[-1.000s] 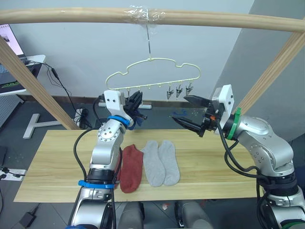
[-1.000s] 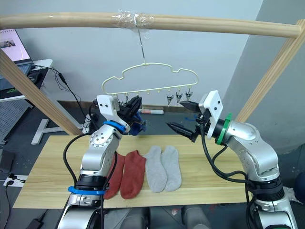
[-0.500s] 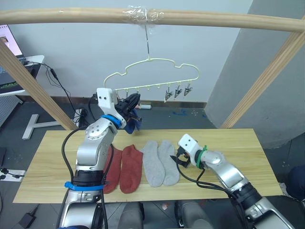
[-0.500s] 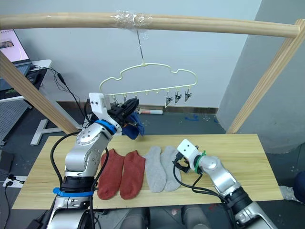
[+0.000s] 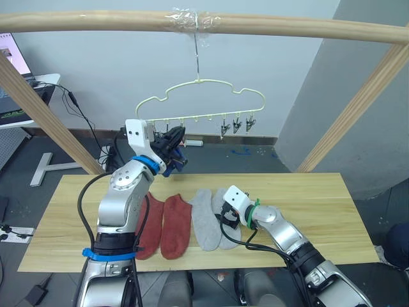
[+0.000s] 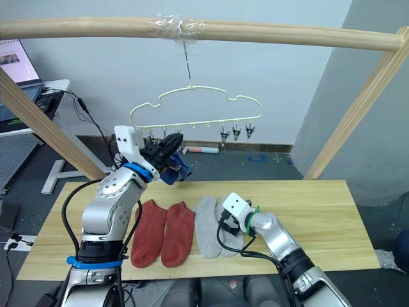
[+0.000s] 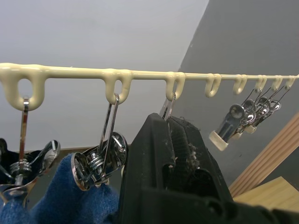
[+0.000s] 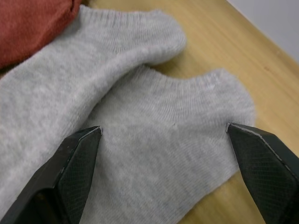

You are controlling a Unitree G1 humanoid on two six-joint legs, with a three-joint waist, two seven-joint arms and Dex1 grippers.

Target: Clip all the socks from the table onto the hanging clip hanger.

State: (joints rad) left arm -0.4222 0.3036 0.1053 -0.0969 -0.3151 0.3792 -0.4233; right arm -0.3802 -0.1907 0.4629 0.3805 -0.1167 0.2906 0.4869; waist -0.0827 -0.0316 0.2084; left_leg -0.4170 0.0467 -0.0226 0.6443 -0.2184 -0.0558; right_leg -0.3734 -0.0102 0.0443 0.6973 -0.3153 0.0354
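Left end effector [image 5: 176, 139] raised at the left end of the clip hanger [image 5: 200, 103], fingers clenched together, with blue socks [image 6: 176, 167] bunched just beside and below them. In the left wrist view, blue fabric [image 7: 70, 198] seen gripped in the first two metal clips [image 7: 100, 158] of the hanger bar, black fingers [image 7: 168, 163] closed just under the third loop; whether anything is pinched between them cannot be told. Three free clips [image 5: 236, 125] hanging close together toward the right end of the bar. Hanger suspended by its hook from a wooden pole [image 5: 287, 27], hook wrapped in clear tape [image 5: 193, 19]. On the counter [image 5: 313, 198], left to right: two rust-red socks [image 5: 165, 224] lying side by side, partly behind the left forearm, then two light grey socks [image 5: 206, 219] side by side, the pairs touching. Right end effector [image 5: 225, 215] lowered over the rightmost grey sock [image 8: 177, 154], fingers spread wide and released, one fingertip [image 8: 77, 149] near the seam between the two grey socks, the other [image 8: 261, 149] just inside the sock's outer edge. Nothing grasped between them. Counter to the right of the grey socks bare wood. Slanted wooden frame poles [image 5: 348, 109] to either side.
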